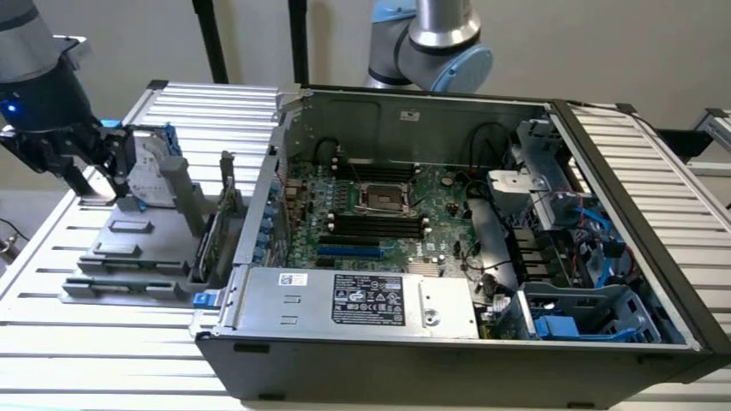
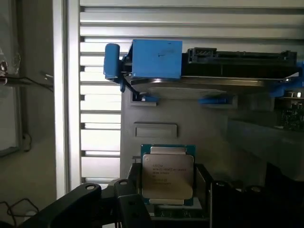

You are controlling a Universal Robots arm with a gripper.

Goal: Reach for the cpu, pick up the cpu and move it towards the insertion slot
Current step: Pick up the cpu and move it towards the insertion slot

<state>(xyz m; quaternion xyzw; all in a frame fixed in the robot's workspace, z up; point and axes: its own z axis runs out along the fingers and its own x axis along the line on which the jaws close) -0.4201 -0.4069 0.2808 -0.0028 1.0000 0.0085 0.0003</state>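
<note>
Cpu (image 2: 167,175), one chip, is held label-up in the hand, above the grey holder (image 1: 132,257) on the slatted counter (image 1: 68,342). One hard drive (image 2: 228,71) with blue rails stands in the same holder, just beyond the hand. One insertion slot (image 1: 383,195) lies on the board inside the open computer case (image 1: 457,360), well apart from the hand.
</note>
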